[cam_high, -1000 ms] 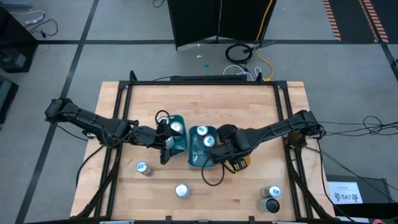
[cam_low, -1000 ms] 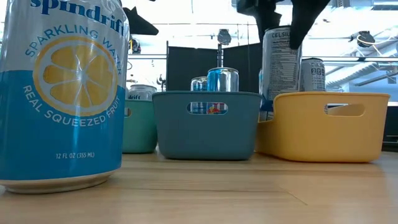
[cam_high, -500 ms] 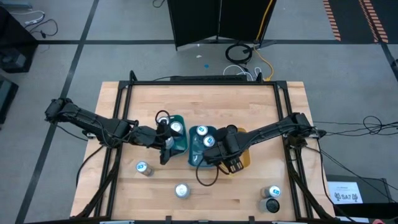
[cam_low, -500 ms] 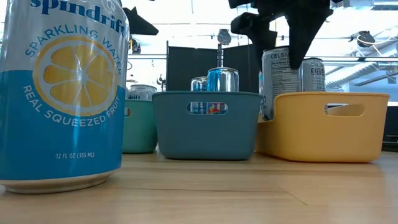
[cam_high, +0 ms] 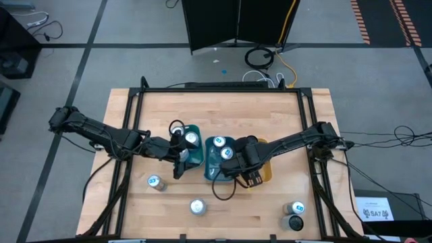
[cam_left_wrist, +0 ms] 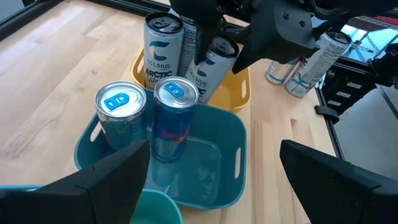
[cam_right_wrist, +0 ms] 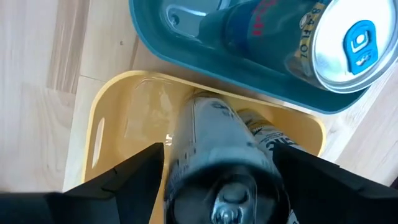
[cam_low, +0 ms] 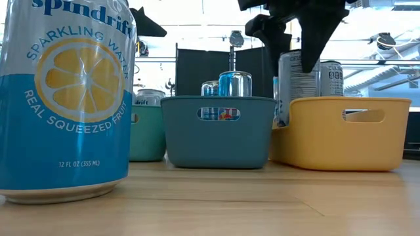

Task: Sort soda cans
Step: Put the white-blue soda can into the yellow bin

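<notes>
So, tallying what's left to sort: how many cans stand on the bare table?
4: one can on the left arm's side, one at centre, and two at the right corner, blue-topped and dark-topped. None looks hidden.

Blue-and-yellow lemon-print can (cam_low: 65,98), teal tray (cam_left_wrist: 211,162), yellow tray (cam_low: 344,131), silver white-labelled can (cam_left_wrist: 208,68)
</notes>
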Controlling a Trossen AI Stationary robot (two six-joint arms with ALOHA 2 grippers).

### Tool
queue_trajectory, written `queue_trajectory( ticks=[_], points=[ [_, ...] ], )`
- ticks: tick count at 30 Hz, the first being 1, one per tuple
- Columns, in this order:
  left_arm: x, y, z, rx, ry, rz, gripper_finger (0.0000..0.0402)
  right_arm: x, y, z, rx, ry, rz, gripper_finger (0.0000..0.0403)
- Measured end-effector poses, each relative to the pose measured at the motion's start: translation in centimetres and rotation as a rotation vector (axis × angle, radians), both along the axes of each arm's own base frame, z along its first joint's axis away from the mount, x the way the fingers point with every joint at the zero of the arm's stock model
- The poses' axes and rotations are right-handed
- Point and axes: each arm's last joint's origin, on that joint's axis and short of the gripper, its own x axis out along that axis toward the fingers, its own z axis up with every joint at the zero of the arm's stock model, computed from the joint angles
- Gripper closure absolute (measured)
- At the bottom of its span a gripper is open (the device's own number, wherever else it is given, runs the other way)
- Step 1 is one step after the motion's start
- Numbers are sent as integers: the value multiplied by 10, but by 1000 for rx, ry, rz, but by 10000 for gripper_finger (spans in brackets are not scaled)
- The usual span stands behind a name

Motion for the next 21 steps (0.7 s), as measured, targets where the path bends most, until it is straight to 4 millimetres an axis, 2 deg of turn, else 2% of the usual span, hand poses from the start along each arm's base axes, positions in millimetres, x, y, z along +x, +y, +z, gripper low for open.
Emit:
queue_trajectory(
  ticks=[13,17,21],
  points=[
    [0,0,0,0,0,-1,33,-1,0,1,-4,12,0,108],
    [0,0,0,1,0,-1,33,1,0,15,7,-28,-1,108],
    [0,0,0,1,-1,-1,33,5,2,40,32,-115,0,108]
  ],
)
